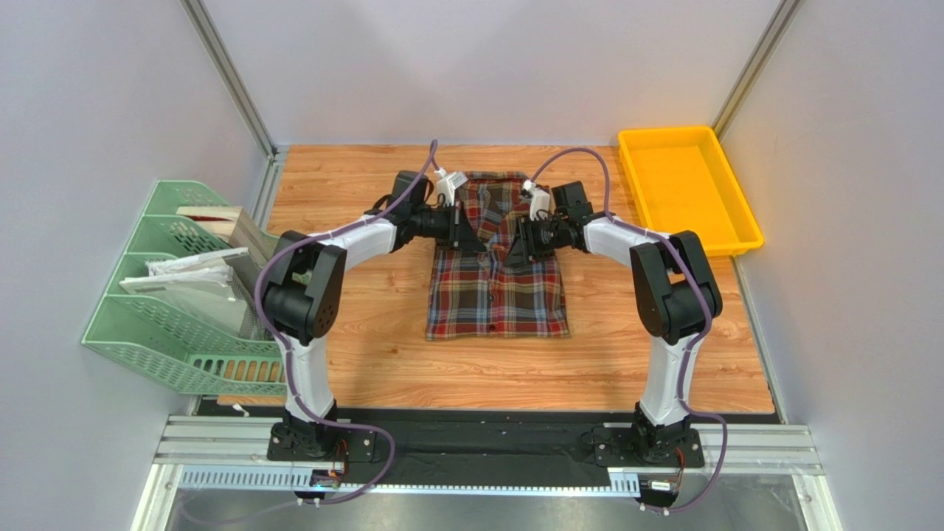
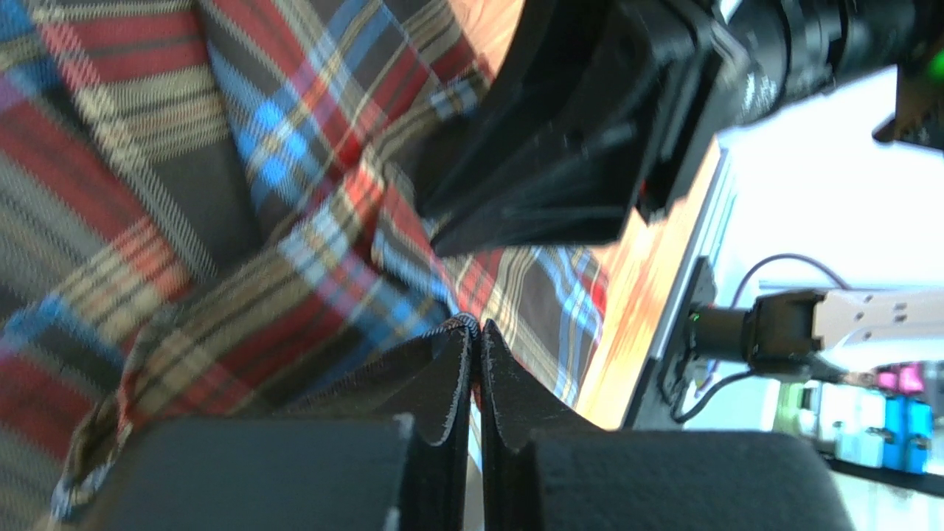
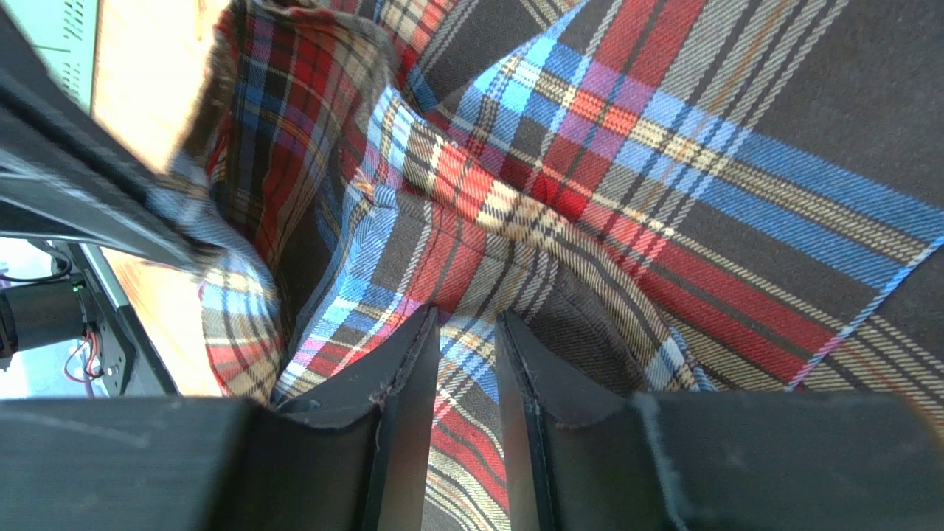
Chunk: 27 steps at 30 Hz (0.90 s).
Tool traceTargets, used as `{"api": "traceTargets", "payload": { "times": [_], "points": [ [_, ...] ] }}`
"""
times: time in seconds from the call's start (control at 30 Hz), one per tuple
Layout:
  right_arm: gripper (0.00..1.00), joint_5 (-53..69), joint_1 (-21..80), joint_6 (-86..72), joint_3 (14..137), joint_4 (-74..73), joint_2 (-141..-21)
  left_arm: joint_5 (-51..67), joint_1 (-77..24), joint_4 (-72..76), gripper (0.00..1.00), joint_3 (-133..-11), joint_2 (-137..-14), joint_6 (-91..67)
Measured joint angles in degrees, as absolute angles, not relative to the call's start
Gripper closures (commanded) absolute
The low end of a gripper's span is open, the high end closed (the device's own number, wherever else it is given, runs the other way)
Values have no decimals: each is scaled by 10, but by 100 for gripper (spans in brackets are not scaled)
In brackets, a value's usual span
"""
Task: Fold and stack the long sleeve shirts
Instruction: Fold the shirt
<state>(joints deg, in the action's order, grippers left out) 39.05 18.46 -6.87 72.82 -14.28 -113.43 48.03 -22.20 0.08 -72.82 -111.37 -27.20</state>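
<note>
Plaid shirt chest hidden under left gripper and right gripper, cloth cropped in wrist views, green rack contents unclear

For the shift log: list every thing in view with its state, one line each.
shirt: hem end flat on the table, middle bunched at the grippers.
left gripper: shut on a shirt fold.
right gripper: over bunched shirt cloth, jaws slightly apart.
tray: empty.
rack: holding papers.
</note>
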Motion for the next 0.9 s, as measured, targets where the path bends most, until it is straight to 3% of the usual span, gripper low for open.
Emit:
{"api": "traceTargets", "payload": {
  "times": [0.03, 0.1, 0.13, 0.4, 0.57, 0.7, 0.9],
  "points": [
    [68, 390, 185, -68, 729, -143, -1134, 481, -224, 4, 79, -738, -1124, -277],
    [67, 390, 185, -65, 732, -143, -1134, 482, -226, 10, 72, -757, -1145, -285],
    [67, 390, 185, -63, 733, -143, -1134, 482, -228, 13, 63, -765, -1155, -290],
    [61, 380, 181, -31, 739, -189, -1119, 477, -224, 37, 37, -761, -1160, -306],
    [57, 376, 165, 0, 739, -241, -1050, 461, -193, 37, 37, -664, -1043, -301],
    [46, 407, 152, -3, 718, -261, -964, 471, -175, 29, 39, -607, -937, -292],
    [42, 515, 191, -66, 565, -233, -846, 526, -235, 63, 42, -491, -878, -319]
  ]
}}
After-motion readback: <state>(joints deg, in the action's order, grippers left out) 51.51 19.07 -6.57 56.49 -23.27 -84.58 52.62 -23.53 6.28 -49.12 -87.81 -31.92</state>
